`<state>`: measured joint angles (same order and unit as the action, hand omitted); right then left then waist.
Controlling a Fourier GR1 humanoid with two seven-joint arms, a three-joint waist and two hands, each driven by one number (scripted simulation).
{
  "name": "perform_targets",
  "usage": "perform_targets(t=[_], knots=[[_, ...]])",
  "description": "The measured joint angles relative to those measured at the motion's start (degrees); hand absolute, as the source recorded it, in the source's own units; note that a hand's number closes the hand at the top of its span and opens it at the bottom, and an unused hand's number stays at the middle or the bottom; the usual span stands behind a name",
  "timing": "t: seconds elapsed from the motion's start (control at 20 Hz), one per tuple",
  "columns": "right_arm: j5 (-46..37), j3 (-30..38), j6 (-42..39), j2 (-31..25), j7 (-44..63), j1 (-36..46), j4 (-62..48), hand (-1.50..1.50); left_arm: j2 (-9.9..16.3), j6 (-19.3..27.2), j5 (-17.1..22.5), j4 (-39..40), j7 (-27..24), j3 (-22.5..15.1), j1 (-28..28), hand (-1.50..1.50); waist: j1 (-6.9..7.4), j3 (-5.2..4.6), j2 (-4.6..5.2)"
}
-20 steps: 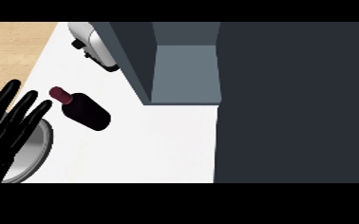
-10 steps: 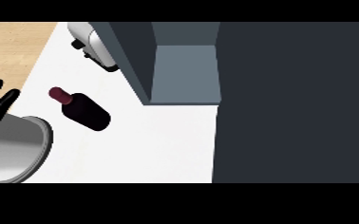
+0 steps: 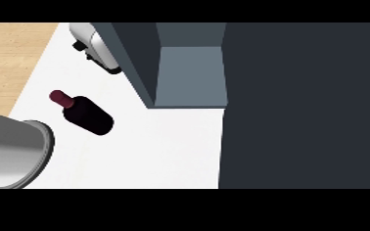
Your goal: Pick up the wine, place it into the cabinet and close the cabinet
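Wine bottle (image 3: 84, 113) lying on its side on white worktop (image 3: 159, 151), left of centre, red-capped neck pointing to about 10 o'clock, dark body toward 4 o'clock. Untouched; not yet picked up. Grey round-rimmed object at 8 o'clock of bottle, near but apart, cut off by left edge. No hand visible on either side, so state of fingers cannot be told. Open cabinet (image 3: 189, 76) at 2 o'clock of bottle, grey interior showing, dark door panel (image 3: 292, 107) filling right side. Small appliance (image 3: 98, 49) at 12 o'clock. Step in hand, judged: reach and grasp. Best taken across the wide body, not the neck, then lifted toward cabinet opening.
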<state>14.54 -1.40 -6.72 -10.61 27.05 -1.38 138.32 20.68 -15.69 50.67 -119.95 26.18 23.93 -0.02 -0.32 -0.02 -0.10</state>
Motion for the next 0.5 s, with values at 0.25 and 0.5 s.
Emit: perform_targets(t=[0.25, 0.5], knots=[[-0.17, -0.1, -0.09, 0.54, 0.02, -0.24, 0.08, -1.5, -0.25, -3.04, -2.33, 5.93, -1.43, -0.03, -0.49, -1.5, -0.12, -0.01, 0.02], [-0.43, -0.69, 0.31, 0.76, 1.21, 0.89, 0.16, -1.5, -0.41, -4.64, -3.6, 10.18, -1.51, -0.81, -1.35, -1.5, -0.1, -0.01, 0.02]])
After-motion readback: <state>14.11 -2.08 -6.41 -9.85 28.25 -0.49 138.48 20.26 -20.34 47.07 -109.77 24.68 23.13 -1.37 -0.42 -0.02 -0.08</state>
